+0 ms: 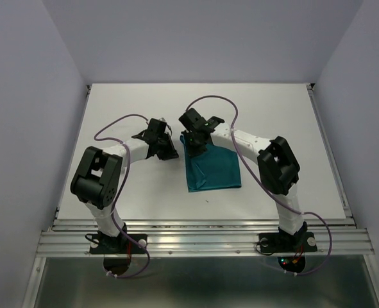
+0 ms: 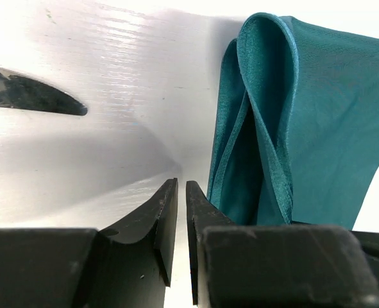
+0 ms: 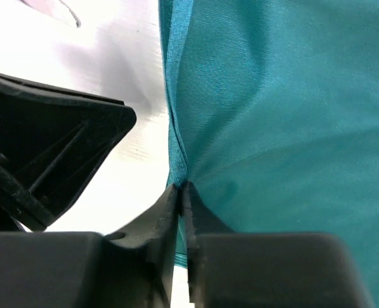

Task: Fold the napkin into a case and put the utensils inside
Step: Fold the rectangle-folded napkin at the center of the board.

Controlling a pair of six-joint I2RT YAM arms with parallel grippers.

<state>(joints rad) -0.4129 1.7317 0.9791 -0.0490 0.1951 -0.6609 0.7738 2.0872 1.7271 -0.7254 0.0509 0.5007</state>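
Right wrist view: the right gripper (image 3: 181, 187) is clenched on a folded edge of the napkin (image 3: 285, 115), which lies mid-way across the bench (image 1: 138, 109). Teal weave with a slight sheen. It looks soft, floppy and probably slippery, so pinch hems and corners. The left gripper (image 2: 181, 186) sits just beside the looped fold, jaws a slit apart, empty.

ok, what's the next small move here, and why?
Probably the right hand drags its pinched edge rightward over the flat part, narrowing the fold: it is shut on the raised left edge of the napkin, while the left hand sits beside, jaws slightly apart, empty.
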